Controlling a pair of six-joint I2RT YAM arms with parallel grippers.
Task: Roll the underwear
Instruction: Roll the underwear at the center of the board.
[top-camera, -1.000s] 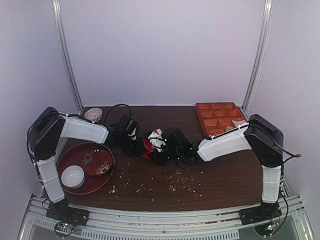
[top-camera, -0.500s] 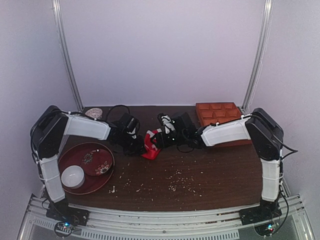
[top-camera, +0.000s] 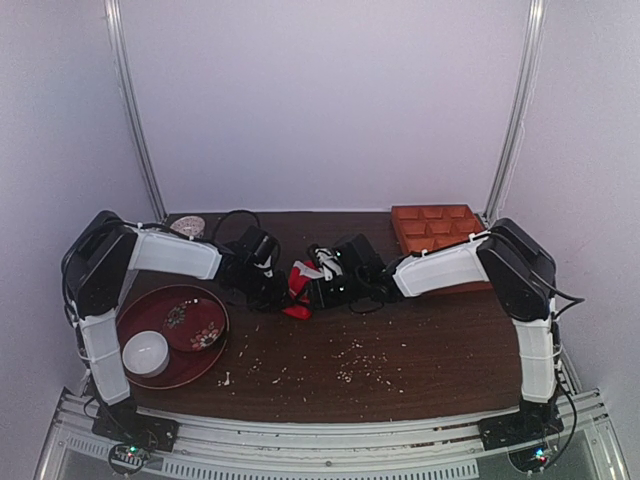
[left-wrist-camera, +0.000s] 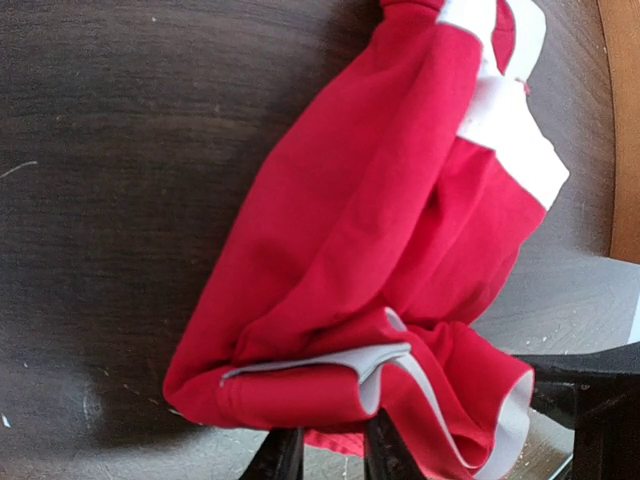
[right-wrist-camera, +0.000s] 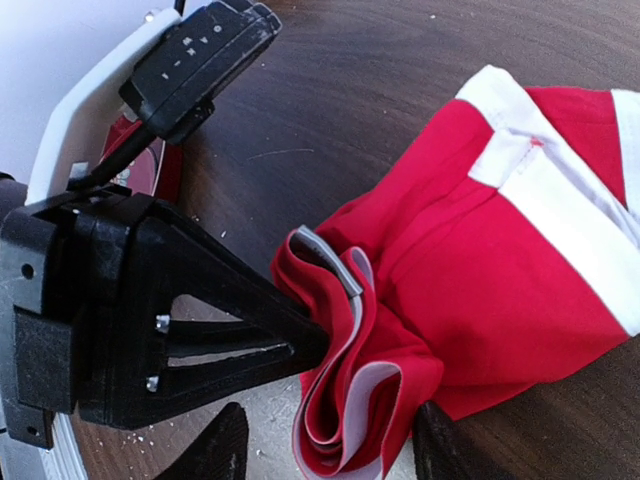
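The red underwear with white trim lies bunched on the dark table between my two grippers. In the left wrist view it fills the middle of the frame. My left gripper is shut on its folded lower edge, with red fabric pinched between the narrow fingers. My left gripper also shows in the top view and in the right wrist view, where its tip grips the folds. My right gripper is open, its fingers standing on either side of the layered edge of the underwear. It sits just right of the cloth in the top view.
A round red tray at the left holds a white bowl and a patterned dish. An orange compartment tray stands at the back right. A small dish sits back left. Crumbs lie scattered on the table.
My right gripper rose and pulled back with the cloth, then came down and left toward the left gripper. The underwear is now bunched closer between the two grippers. The left arm stayed nearly still.
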